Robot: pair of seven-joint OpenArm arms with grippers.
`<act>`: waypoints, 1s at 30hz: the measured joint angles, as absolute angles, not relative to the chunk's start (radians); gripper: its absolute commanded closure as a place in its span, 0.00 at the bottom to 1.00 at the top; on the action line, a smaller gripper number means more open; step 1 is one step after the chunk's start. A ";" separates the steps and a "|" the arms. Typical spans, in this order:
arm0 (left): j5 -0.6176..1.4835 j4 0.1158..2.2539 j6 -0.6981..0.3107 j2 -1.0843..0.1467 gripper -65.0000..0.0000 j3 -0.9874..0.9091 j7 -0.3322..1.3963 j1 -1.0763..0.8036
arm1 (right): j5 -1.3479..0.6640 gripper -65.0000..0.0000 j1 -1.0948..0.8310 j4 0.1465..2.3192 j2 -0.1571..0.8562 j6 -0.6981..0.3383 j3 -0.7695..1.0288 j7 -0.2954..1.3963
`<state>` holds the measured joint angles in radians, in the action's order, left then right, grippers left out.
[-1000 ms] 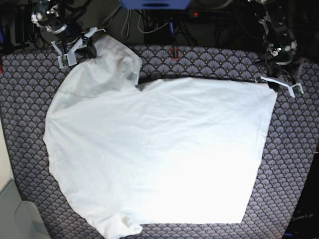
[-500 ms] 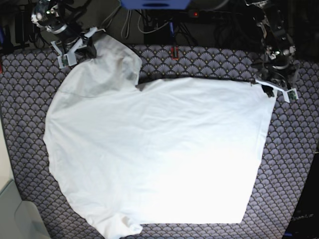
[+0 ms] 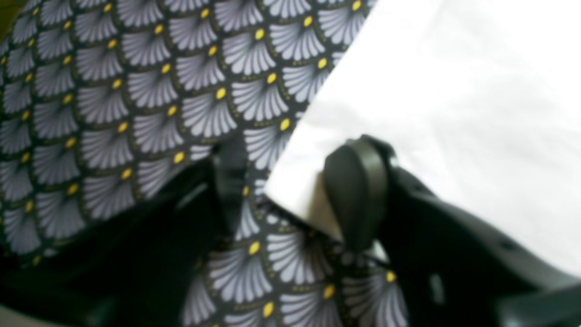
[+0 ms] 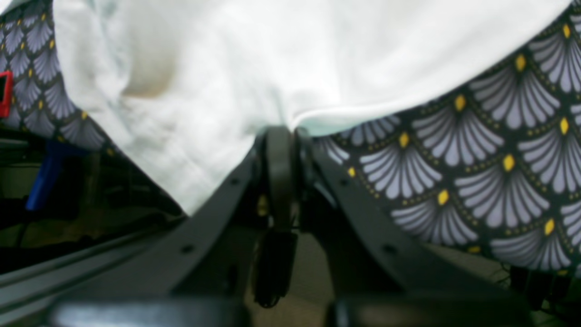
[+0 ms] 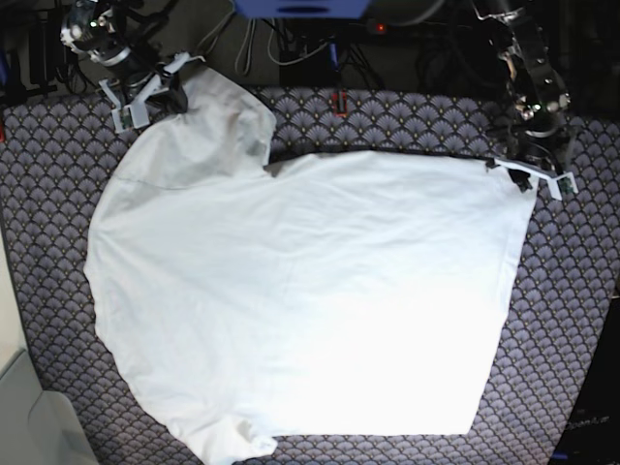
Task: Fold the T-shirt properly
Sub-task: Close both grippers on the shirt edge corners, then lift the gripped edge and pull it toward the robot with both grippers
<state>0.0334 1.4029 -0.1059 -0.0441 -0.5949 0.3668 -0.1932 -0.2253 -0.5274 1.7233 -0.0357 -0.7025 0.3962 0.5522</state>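
Observation:
The white T-shirt lies spread flat, with one sleeve drawn up toward the far left. My right gripper is at that sleeve's end. In the right wrist view this gripper is shut on the T-shirt's edge. My left gripper is at the shirt's far right corner. In the left wrist view it stands open astride that corner: one finger rests over the T-shirt, the other finger over the patterned cloth.
A purple-grey scallop-patterned cloth covers the table under the shirt. Cables and a power strip run along the far edge, with a small red piece beside them. A pale bin stands at the near left.
My left gripper has moved in leftward onto the T-shirt's far right corner, and its jaws have narrowed a little. The right gripper and the shirt have stayed put.

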 measured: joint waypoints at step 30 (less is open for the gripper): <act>0.110 1.697 -0.108 -0.038 0.99 -0.597 0.659 -0.257 | -0.181 1.00 -0.547 1.821 -0.025 -0.699 0.399 0.604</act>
